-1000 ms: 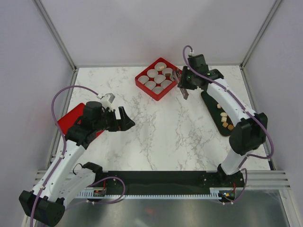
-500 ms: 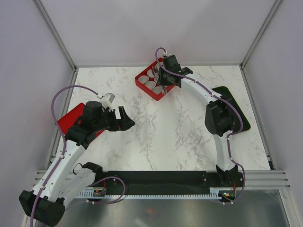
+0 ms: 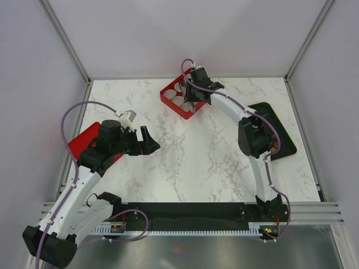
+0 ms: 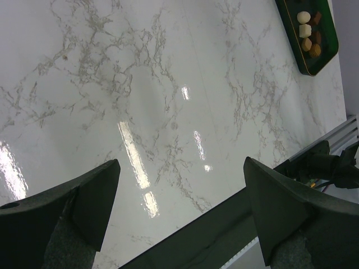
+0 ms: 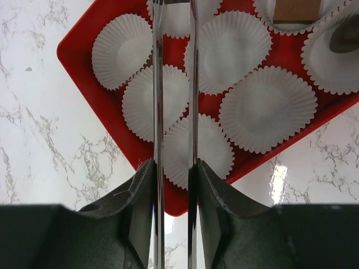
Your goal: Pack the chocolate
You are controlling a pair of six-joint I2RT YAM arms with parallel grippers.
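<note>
Several chocolate pieces (image 4: 307,31) lie on a dark green tray (image 4: 291,33) at the table's right side; in the top view that tray (image 3: 279,130) is partly hidden by my right arm. My right gripper (image 5: 174,168) is shut on long metal tweezers (image 5: 159,84), which reach over a red box (image 5: 78,50) of white paper cups (image 5: 268,109). The tweezers' tips run out of view at the top. A tan block (image 5: 296,9) sits in a cup at the top edge. My left gripper (image 4: 182,168) hangs open over bare marble, holding nothing.
The red box (image 3: 171,100) sits at the back centre of the marble table, with my right gripper (image 3: 193,98) above it. A flat red lid (image 3: 84,140) lies under my left arm near the left gripper (image 3: 147,141). A black rail (image 3: 190,212) runs along the near edge.
My right arm has swung left from the box's right corner to over the paper cups, carrying the tweezers. The left arm has not moved.
</note>
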